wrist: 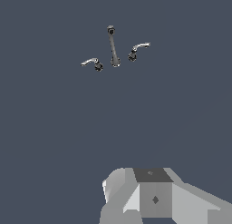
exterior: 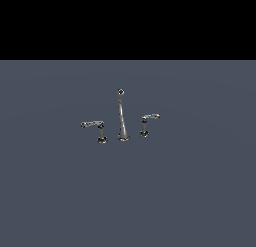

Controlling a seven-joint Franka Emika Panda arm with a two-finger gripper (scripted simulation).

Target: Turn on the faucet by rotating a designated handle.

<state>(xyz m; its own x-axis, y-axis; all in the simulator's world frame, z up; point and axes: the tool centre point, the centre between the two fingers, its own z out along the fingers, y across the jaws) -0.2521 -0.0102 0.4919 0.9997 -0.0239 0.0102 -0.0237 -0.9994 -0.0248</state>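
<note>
Faucet (exterior: 121, 122) untouched — arm well apart

A flat, plain floor (exterior: 128, 191) of dull slate blue-grey is seen across the lower part of the exterior view. No seams, tiles, or markings are shown on it; the tone is even, slightly lighter toward the far edge. Above it, a solid black band (exterior: 128, 23) is seen, met along a straight horizontal line. No detail can be made out in the black. In the wrist view, the frame is filled by the same blue-grey surface (wrist: 54, 137), with a faint diagonal change of shade toward one side. Lighting is soft and diffuse; no shadows are seen on the floor.
</note>
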